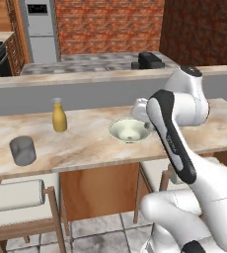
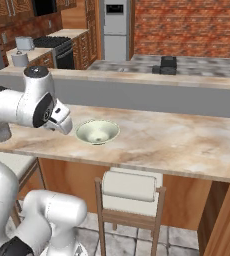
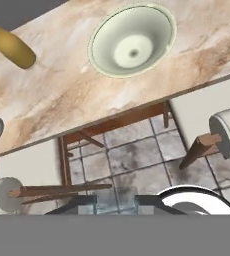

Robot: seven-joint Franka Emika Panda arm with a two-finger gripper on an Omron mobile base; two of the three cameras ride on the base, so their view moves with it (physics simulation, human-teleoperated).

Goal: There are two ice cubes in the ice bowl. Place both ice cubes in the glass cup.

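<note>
Hand view: ice bowl [image 3: 133,40] holds one small dark speck at its centre.

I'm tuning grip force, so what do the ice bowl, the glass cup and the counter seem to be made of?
Ice bowl: likely glazed ceramic, opaque pale greenish-white and smooth, with a pale rim. Glass cup: grey and translucent, so glass or clear plastic. Counter: veined beige and brown, looks like polished marble or stone.

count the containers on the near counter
3: yellow bottle at the back left, glass cup near the front edge left of it, ice bowl to their right. The arm hides some counter beyond the bowl.
</note>
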